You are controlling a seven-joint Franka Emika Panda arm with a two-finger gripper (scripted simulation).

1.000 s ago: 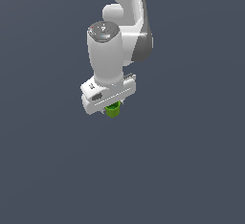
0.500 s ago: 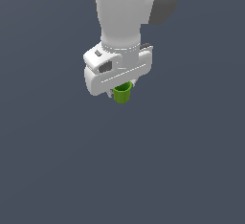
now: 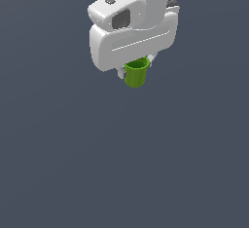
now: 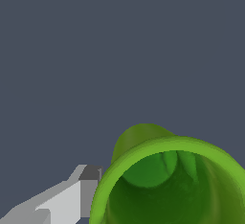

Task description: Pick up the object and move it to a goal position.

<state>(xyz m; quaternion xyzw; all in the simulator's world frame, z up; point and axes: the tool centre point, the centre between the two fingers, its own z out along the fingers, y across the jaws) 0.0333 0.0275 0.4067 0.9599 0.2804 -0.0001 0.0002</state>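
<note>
The small bright green cup (image 3: 135, 74) hangs upright under the white gripper (image 3: 134, 70) near the top of the exterior view, well above the grey ground. The gripper is shut on it; its fingers are mostly hidden behind the hand and the cup. In the wrist view the cup (image 4: 167, 180) fills the near corner with its hollow top open toward the camera, and one grey-tipped finger (image 4: 86, 189) presses against its outer wall. The other finger is out of view.
A plain dark grey surface (image 3: 121, 173) fills the rest of both views. The white arm body (image 3: 141, 8) rises out of the top of the exterior view.
The arm has lifted and come toward the camera with the cup, so hand and cup appear larger and higher. The cup stays in the grip.
</note>
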